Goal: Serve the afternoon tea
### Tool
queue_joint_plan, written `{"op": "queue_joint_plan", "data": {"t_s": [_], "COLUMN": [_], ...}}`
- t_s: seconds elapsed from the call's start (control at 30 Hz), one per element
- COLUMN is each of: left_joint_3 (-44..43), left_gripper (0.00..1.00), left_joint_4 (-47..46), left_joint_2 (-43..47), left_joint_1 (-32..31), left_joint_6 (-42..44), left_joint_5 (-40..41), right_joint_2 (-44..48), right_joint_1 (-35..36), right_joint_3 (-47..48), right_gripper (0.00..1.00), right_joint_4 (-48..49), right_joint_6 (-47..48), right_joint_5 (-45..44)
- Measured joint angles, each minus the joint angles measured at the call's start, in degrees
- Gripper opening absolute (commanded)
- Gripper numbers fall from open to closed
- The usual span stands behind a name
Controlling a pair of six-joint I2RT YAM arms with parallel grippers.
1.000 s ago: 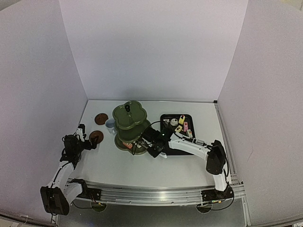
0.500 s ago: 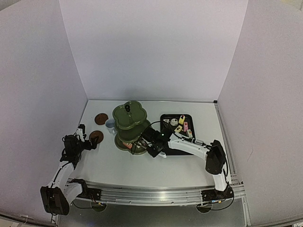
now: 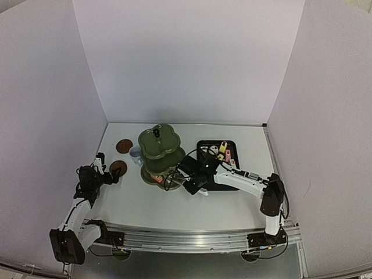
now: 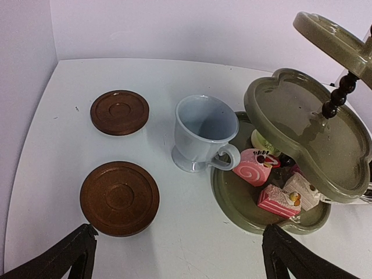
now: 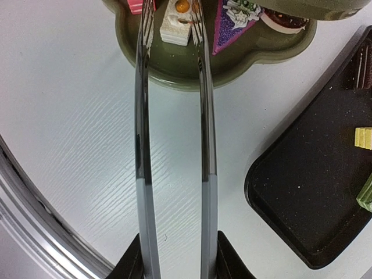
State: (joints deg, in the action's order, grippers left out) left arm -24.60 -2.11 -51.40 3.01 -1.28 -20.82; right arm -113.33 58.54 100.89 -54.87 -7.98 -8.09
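— White table, pale purple walls. How far along is the tea?
— Partway, I'd say. Several cakes lie on the stand's bottom tier; the upper tiers look bare. More wait on the tray. One cup sits on the table beside the stand, off both coasters.
— Hands?
— Right gripper clamps the tongs, tips apart over a white cake. Left gripper gapes, empty, near the coasters.
— Unclear?
— Any second cup; the arm hides part of the tray.
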Motion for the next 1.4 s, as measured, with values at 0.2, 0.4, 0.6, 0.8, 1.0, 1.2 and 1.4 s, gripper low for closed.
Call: {"op": "queue_joint_plan", "data": {"t_s": [0.2, 0.4, 0.6, 0.8, 1.0, 1.2, 1.4], "left_joint_3": [0.0, 0.0, 0.0, 0.0, 0.0, 0.0, 0.0], "left_gripper": [1.00, 1.00, 1.00, 0.99, 1.00, 1.00, 1.00], "left_joint_4": [0.0, 0.0, 0.0, 0.0, 0.0, 0.0, 0.0], "left_joint_2": [0.0, 0.0, 0.0, -0.1, -0.4, -0.4, -0.4], "left_joint_1": [0.0, 0.0, 0.0, 0.0, 0.0, 0.0, 0.0], "left_joint_6": [0.0, 0.0, 0.0, 0.0, 0.1, 0.1, 0.1], "left_joint_5": [0.0, -0.1, -0.1, -0.2, -0.5, -0.7, -0.7], "right_joint_2": [4.2, 7.5, 14.0, 18.0, 20.4, 24.1, 23.2], "right_joint_1": [0.0, 0.0, 0.0, -0.4, -5.2, -13.3, -19.5], "right_joint_3": [-1.3, -4.3, -10.2, -13.1, -16.2, -17.4, -17.4], "right_gripper": [0.32, 0.31, 0.31, 0.30, 0.30, 0.30, 0.31], "right_joint_4": [0.1, 0.0, -0.6, -1.9, -5.6, -8.0, -11.0], "right_joint_6": [-0.7, -2.0, -4.1, -6.0, -9.7, -13.2, -15.2], "right_joint_5": [1.3, 1.7, 2.2, 1.8, -1.2, -7.0, -11.3]}}
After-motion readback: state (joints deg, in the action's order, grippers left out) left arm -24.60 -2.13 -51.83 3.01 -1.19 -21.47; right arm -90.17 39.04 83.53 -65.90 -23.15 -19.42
